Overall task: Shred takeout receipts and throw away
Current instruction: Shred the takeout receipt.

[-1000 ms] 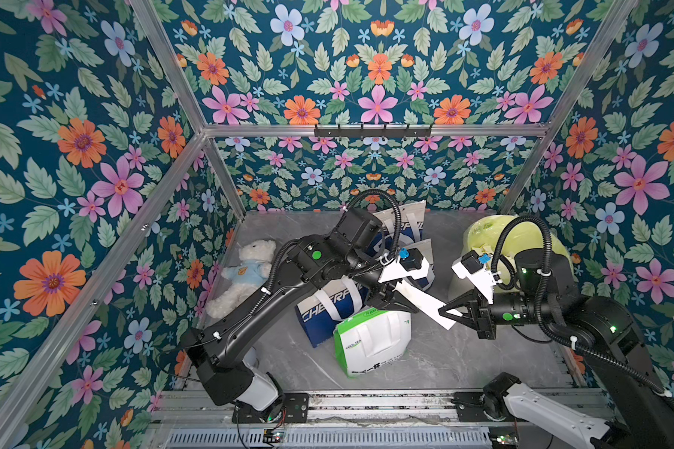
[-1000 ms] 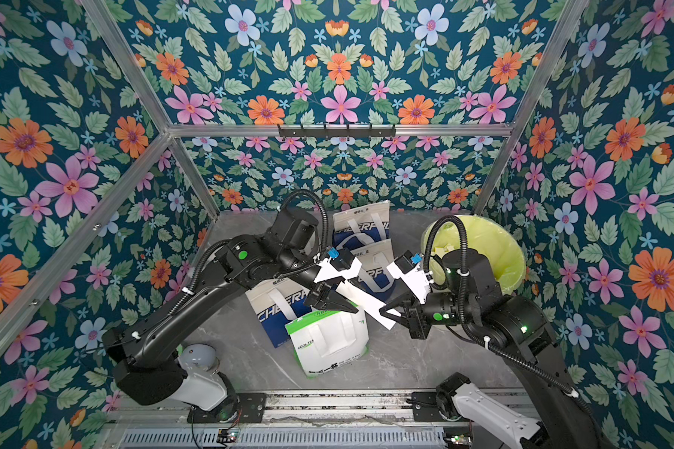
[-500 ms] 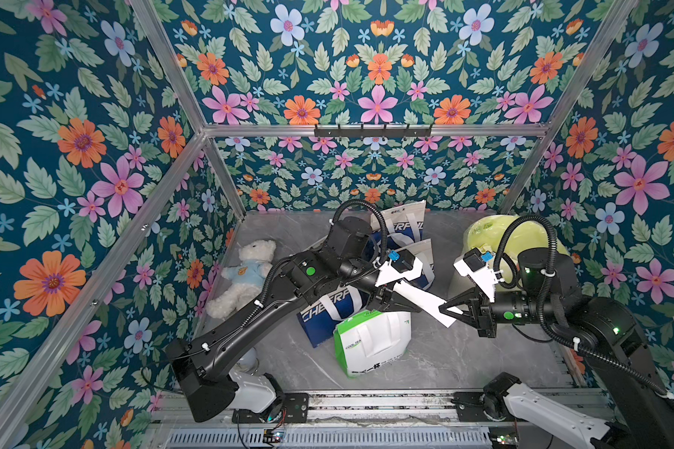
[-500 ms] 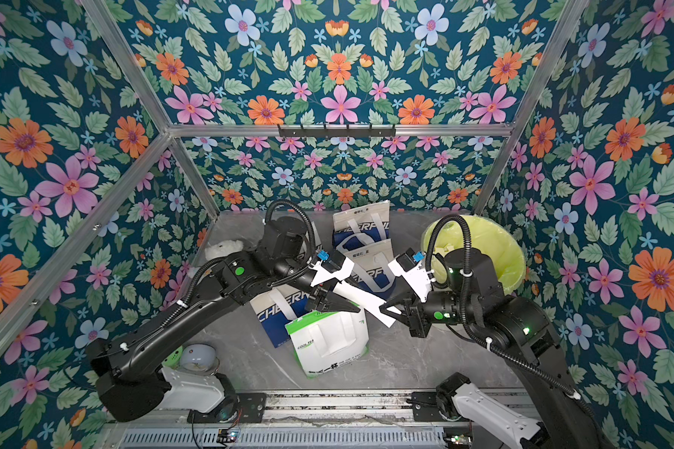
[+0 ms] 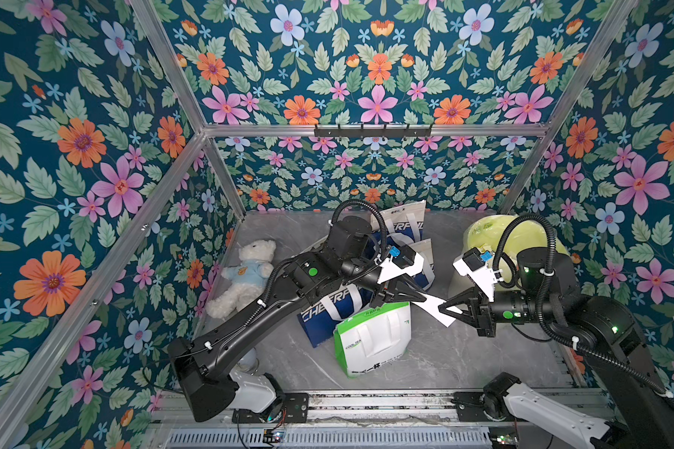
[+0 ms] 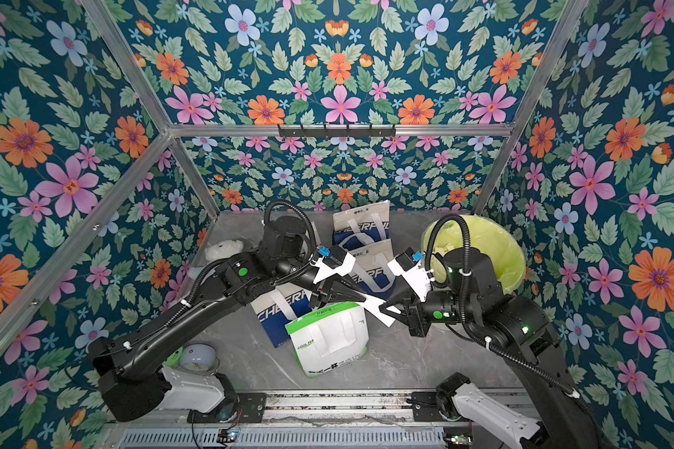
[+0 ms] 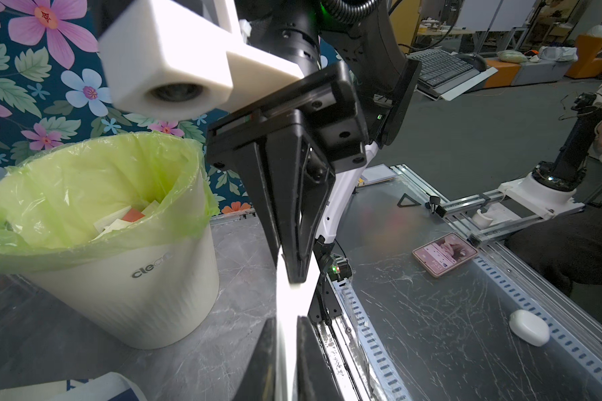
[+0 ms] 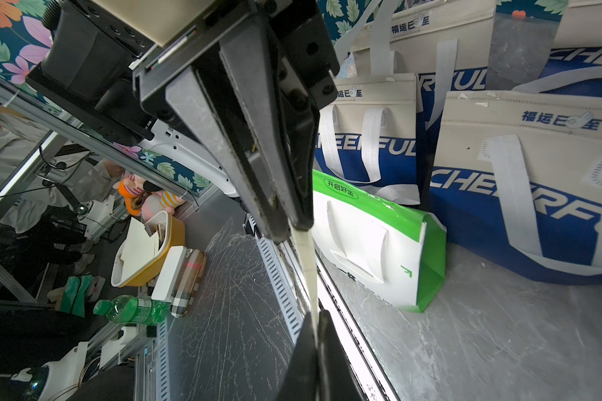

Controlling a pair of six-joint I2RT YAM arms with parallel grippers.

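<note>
One takeout receipt, a thin white paper strip, hangs in the air between my two grippers, above the green-and-white bag. My left gripper is shut on one end and my right gripper is shut on the other, tips almost meeting. In the left wrist view the receipt runs edge-on from my left gripper to the right one. The right wrist view shows the receipt pinched in my right gripper. The same receipt shows in both top views.
A white bin with a yellow-green liner holding paper scraps stands at the back right, behind the right arm. Blue-and-white bags stand behind and left of the green one. A teddy bear lies by the left wall.
My left gripper has closed onto the free end of the receipt; a second ago its jaws stood open around it. The right gripper kept its hold and barely moved.
</note>
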